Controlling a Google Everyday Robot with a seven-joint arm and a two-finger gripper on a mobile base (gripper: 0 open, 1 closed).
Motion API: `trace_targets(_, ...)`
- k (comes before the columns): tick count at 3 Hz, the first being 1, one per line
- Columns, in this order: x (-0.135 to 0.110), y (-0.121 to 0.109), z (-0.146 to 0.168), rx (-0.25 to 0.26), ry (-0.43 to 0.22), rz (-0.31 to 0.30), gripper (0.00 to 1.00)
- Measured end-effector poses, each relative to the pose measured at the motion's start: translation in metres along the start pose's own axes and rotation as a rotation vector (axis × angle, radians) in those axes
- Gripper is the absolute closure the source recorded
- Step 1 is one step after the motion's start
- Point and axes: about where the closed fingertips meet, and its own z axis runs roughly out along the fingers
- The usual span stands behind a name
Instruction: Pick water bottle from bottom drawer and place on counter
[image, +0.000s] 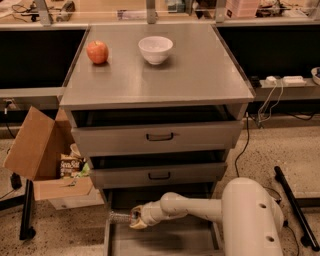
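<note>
The gripper (134, 219) hangs low over the left part of the open bottom drawer (165, 242), pointing left. Its tip meets the right end of the water bottle (119, 217), which lies on its side just inside the drawer's left wall; whether the gripper clasps it cannot be told. The white arm (192, 207) runs right to the robot's rounded body. Above, two grey drawers (200, 137) stand partly open. On the counter (200, 75), at the far side, sit an apple (97, 52) and a white bowl (155, 49). A cardboard box (35, 150) stands left.
</note>
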Motion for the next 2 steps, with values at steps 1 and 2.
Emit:
trace_targets(1,-0.009,0.014,-0.006,0.000,-0.013,-0.050,0.99)
trace_targets(2,-0.062,0.048,-0.050,0.016,-0.080,-0.210,1.00)
